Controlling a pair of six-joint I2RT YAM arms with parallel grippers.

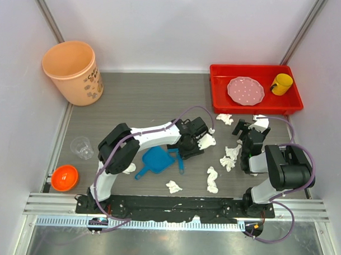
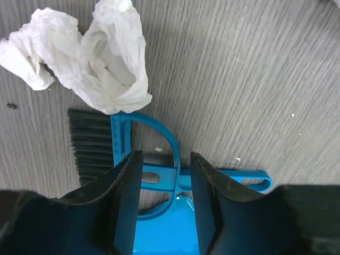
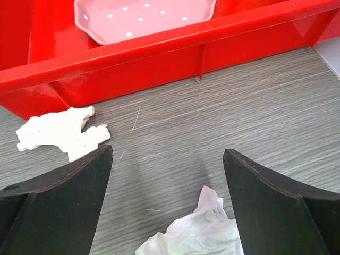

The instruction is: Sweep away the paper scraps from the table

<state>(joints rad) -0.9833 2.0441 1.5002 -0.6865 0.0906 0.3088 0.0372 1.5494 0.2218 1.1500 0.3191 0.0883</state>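
Observation:
Several white paper scraps lie on the dark grey table (image 1: 137,104): one (image 1: 206,141) beside my left gripper, one (image 1: 224,119) near the red tray, one (image 1: 231,157) by my right arm, and two (image 1: 212,179) (image 1: 173,187) near the front. My left gripper (image 1: 184,149) (image 2: 164,156) is open, its fingers astride the handle of a blue brush (image 2: 159,175) that lies against the blue dustpan (image 1: 154,160) (image 2: 164,228). A large wad (image 2: 106,58) lies just beyond the bristles. My right gripper (image 1: 248,127) (image 3: 167,151) is wide open above the table, with a scrap (image 3: 196,234) below its fingers.
A red tray (image 1: 216,93) (image 3: 159,53) at the back right holds a pink plate (image 1: 246,90) and a yellow cup (image 1: 282,84). An orange bin (image 1: 73,71) stands at the back left. A clear cup (image 1: 82,147) and an orange bowl (image 1: 64,177) sit at the left edge.

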